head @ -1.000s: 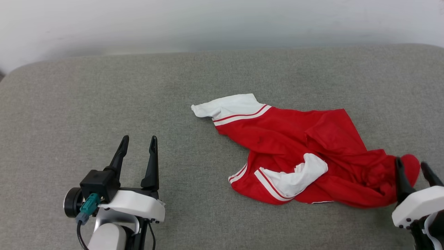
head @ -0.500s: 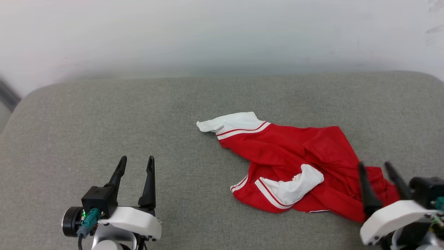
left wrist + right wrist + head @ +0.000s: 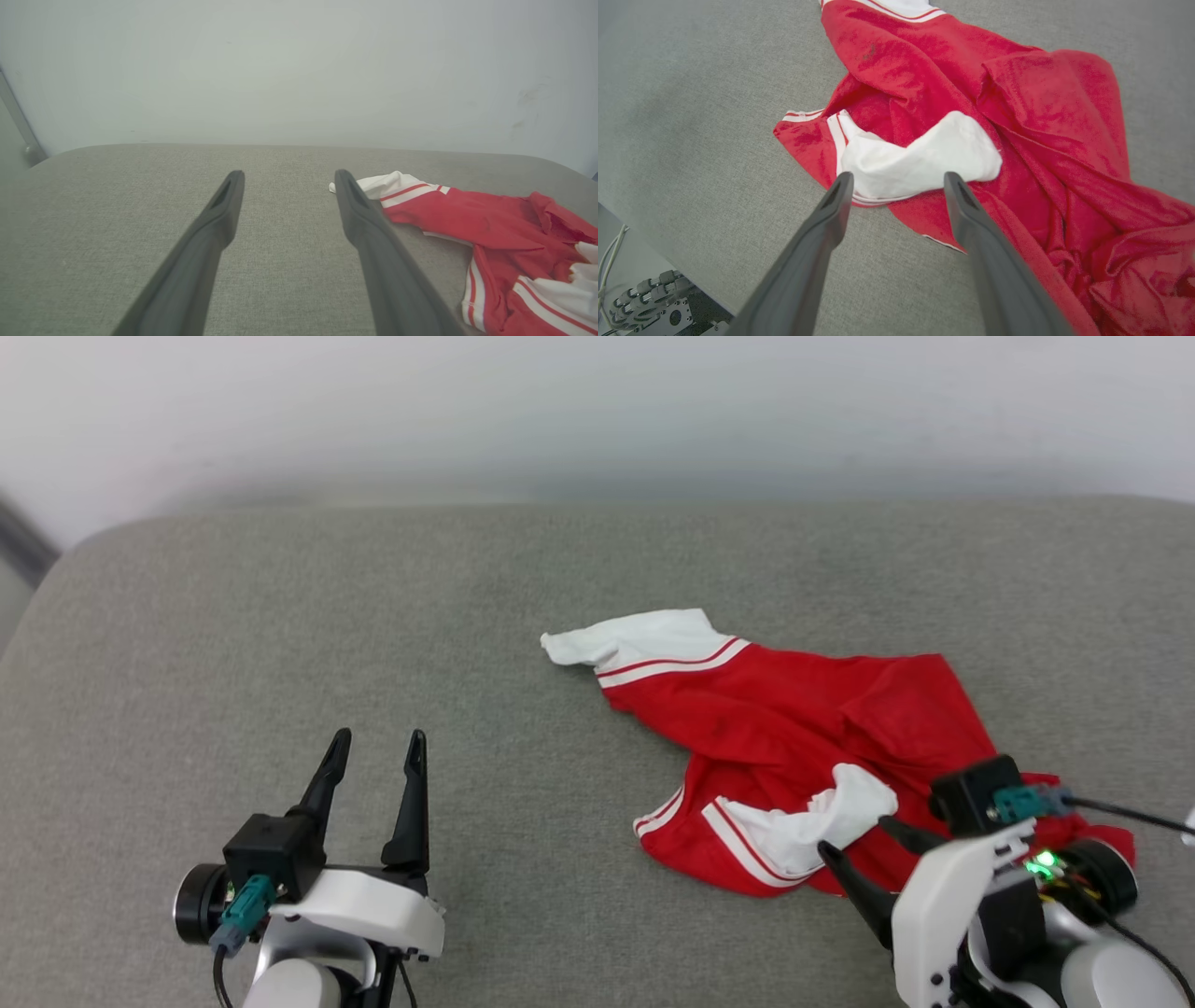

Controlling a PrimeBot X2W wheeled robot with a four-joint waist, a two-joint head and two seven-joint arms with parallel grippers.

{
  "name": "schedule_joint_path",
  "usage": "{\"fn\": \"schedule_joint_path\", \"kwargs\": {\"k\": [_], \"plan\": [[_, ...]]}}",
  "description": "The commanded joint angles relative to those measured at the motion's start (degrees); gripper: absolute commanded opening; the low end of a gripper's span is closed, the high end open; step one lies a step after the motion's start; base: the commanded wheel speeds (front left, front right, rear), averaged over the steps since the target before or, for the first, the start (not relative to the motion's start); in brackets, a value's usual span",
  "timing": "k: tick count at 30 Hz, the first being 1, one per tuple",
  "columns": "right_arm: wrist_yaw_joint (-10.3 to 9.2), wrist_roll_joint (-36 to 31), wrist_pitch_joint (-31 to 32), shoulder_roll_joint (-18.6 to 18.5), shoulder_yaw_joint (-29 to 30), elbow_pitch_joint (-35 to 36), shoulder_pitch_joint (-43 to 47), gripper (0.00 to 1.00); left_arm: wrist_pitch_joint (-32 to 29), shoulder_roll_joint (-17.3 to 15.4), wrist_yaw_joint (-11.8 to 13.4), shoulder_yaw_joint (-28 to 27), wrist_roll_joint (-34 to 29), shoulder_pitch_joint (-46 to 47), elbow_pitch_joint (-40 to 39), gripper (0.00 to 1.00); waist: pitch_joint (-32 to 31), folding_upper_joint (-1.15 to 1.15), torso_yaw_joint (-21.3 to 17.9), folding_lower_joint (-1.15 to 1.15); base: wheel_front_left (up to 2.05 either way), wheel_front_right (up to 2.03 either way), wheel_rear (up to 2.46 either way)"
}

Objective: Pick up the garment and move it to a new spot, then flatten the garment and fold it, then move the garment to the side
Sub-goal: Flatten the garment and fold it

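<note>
Where grey woven fabric covers desk (image 3: 280,616): flat top, rounded corners. Pale wall (image 3: 597,411) behind, faint scuffs. Garment (image 3: 794,719) on right half of desk, crumpled, red body creased and folded over itself. One white sleeve (image 3: 644,639) stretched toward far left, red-white striped trim. Second white sleeve (image 3: 812,817) bunched on top, nearer front edge. Left pincer (image 3: 378,735) wide open, empty, well apart from garment. Right pincer (image 3: 851,833) wide open, holding nothing, tips at bunched sleeve; contact unclear.
</note>
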State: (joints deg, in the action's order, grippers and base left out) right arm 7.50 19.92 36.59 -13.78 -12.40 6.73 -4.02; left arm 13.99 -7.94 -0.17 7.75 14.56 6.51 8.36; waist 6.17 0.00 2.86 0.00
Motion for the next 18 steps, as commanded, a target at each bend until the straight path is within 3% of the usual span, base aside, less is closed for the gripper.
{"fn": "schedule_joint_path", "kwargs": {"k": [1,11,13,14,18], "plan": [[-0.02,0.8,0.6,-0.7,-0.8,0.1,-1.6,1.0,0.2,0.2,-0.1,0.1,0.2,0.7,0.0,1.0,1.7,0.0,1.2,0.0,0.0,0.0,0.0],[-0.02,3.6,8.1,-6.6,-10.6,-6.0,-9.4,1.0,1.0,1.0,-0.7,0.4,0.6,3.4,1.6,1.0,5.9,0.0,3.6,0.0,0.0,0.0,0.0],[-0.03,4.5,9.5,-7.1,-11.1,-6.8,-9.6,0.26,1.1,1.2,-0.7,0.2,0.6,3.6,2.0,1.0,6.0,0.0,3.6,0.0,0.0,0.0,0.0],[-0.03,4.8,9.6,-7.0,-11.0,-6.7,-9.7,0.0,1.1,1.2,-0.7,0.1,0.6,3.7,2.2,1.0,6.0,0.0,3.5,0.0,0.0,0.0,0.0],[-0.03,3.9,7.4,-7.1,-10.1,-5.4,-10.5,0.0,1.2,1.2,-0.5,-0.4,0.6,3.3,2.7,1.0,5.2,0.0,2.3,0.0,0.0,0.0,0.0]]}}
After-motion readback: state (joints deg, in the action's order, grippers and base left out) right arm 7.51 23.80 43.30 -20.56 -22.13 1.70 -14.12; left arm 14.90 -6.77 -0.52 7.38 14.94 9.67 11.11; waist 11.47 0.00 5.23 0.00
